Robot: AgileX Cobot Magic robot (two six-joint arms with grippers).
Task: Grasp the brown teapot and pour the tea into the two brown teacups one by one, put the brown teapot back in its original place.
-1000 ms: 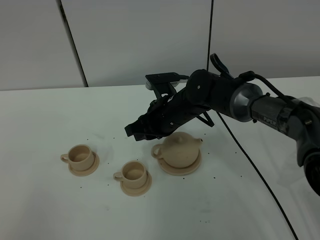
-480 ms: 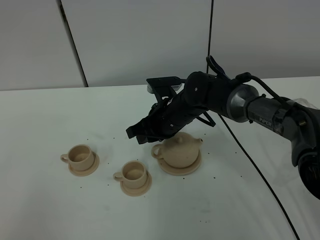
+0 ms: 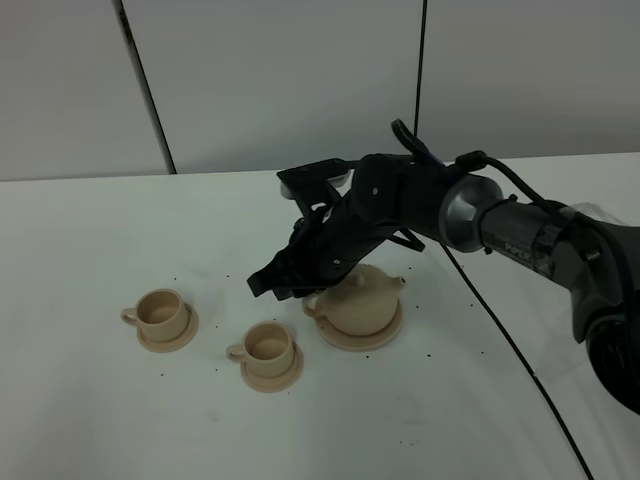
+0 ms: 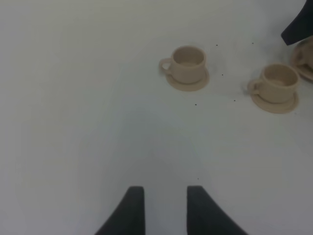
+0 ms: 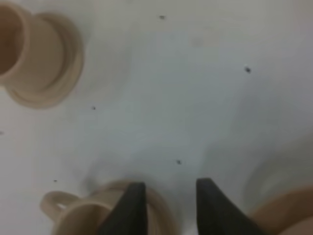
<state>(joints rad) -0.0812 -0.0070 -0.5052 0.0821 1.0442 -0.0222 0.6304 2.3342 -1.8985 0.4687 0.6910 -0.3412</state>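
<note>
Just left of the brown teapot (image 3: 362,302), my right hand (image 3: 268,284) hangs above the worktop (image 3: 120,420). Its two dark fingers (image 5: 133,208) are parted by a moderate gap, with nothing between them but white surface and the edge of a saucer. The hand slants down and to the left, close over the teapot's loop handle (image 3: 313,302); I cannot tell whether it touches it. The teapot stands upright, lid on, on its wide saucer (image 3: 385,338), spout to the right. Near and left of it sits one teacup (image 3: 268,346) on a small saucer (image 3: 285,378). Farther left, well apart from the teapot, the second teacup (image 3: 162,312) stands on its own saucer (image 3: 185,335). Both cups are upright, handles to the left. My left hand (image 4: 165,211) hovers over bare worktop, fingers slightly apart and holding nothing, both cups ahead of it.
</note>
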